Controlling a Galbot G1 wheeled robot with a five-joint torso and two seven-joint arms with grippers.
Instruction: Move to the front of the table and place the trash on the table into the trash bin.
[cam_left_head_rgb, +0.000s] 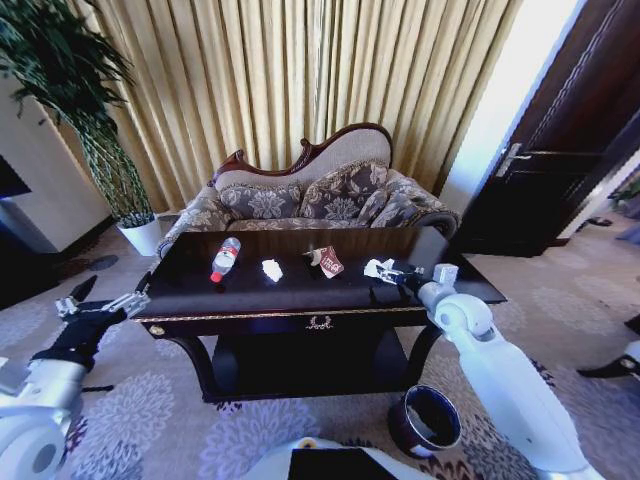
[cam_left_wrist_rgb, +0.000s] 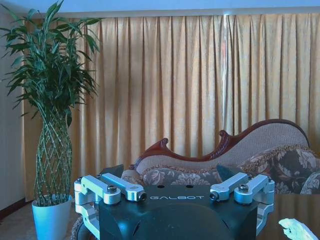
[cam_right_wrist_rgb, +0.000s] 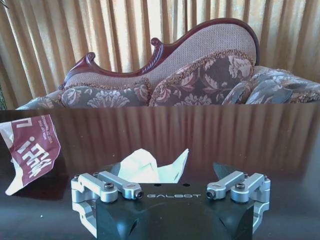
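White paper (cam_right_wrist_rgb: 147, 167) between spread fingers (cam_right_wrist_rgb: 227, 176)

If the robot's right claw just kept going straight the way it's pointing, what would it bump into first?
Most likely the crumpled white paper lying on the table directly ahead of the right gripper, whose fingers are spread open. Beyond it looks like bare tabletop, though depth is hard to judge.

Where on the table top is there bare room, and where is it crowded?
Bare: the table's front strip along the gold trim, and the gaps between the bottle, the white paper and the red-and-white wrapper. Crowded: the right end, where the right gripper sits open at another crumpled paper. The left gripper hangs off the left edge.
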